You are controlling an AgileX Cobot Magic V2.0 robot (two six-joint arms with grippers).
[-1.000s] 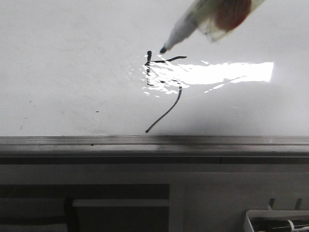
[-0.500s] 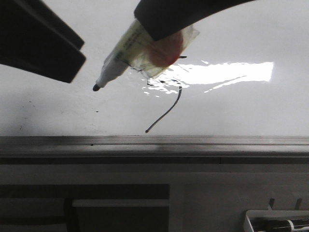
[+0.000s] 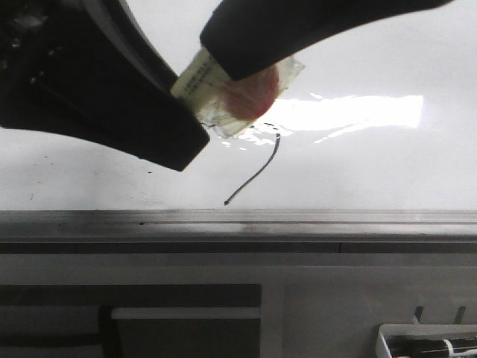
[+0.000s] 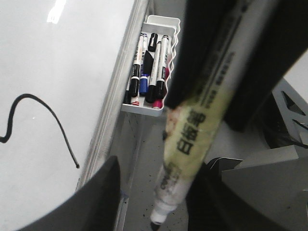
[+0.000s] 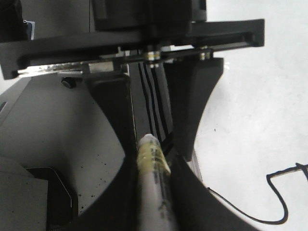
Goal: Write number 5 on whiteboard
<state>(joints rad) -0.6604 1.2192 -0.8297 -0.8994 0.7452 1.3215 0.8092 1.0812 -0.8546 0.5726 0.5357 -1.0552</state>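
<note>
Whiteboard [image 3: 387, 171] filled upper frame w/ bright glare strip at right. Only the curved tail of the number 5 [image 3: 257, 173] showed, centre. Two dark gripper bodies, upper left & top centre, overlapped a marker [image 3: 231, 93] w/ yellowish label. Grey rail [image 3: 238, 222] ran below.

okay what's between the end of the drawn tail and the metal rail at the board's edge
Front view: only a bare strip of glossy whiteboard separates the black marker stroke's tail end from the grey metal rail. Nothing rests there.

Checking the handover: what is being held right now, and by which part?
The marker, gripped around its barrel by the right gripper. The left gripper is still closing and does not grip it yet.
</note>
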